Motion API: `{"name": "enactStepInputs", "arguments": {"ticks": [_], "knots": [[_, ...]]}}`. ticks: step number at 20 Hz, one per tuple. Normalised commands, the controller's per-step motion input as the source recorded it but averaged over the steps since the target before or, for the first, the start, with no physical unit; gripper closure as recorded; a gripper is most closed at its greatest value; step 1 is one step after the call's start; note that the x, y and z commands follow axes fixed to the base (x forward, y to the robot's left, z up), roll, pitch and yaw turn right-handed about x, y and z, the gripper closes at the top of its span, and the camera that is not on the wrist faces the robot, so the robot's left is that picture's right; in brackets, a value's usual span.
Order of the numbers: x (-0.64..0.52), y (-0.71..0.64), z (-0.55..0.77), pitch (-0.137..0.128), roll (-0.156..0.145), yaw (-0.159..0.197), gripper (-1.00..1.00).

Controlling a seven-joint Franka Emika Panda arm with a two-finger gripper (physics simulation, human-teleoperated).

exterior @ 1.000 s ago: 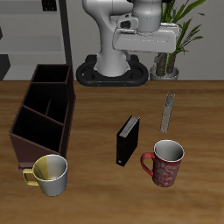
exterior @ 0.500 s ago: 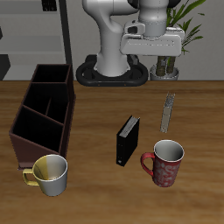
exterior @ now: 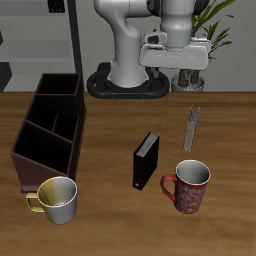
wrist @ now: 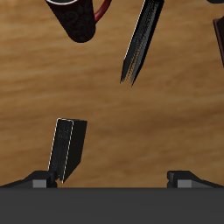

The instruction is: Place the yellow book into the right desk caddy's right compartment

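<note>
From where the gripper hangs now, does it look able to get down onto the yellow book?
Probably yes. The gripper hangs above the table's back, and the yellow book stands upright on open wood with nothing over it. The red mug and black book sit nearer the front edge, clear of it.

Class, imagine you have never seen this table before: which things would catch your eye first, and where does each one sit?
The long dark desk caddy with its four sections dominates one end of the table. Near the front edge stand two mugs, a yellowish mug right by the caddy and a red patterned mug further along, with an upright black book between them. The thin yellow book stands upright farther back, below the raised gripper.
</note>
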Motion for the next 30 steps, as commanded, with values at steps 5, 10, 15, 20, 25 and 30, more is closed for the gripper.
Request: {"name": "enactStepInputs", "arguments": {"ticks": [5,10,15,20,25,30], "knots": [[0.00,0.01,-0.14,0.001,0.000,-0.041,-1.00],[-0.04,0.20,-0.08,0.000,0.021,0.003,-1.00],[-0.01,0.22,-0.09,0.003,0.019,0.002,-1.00],[0.05,0.17,-0.15,0.010,0.006,0.017,-1.00],[0.05,0.22,-0.15,0.018,0.014,-0.011,-1.00],[0.07,0.18,-0.18,0.021,0.000,-0.001,-1.00]]}}
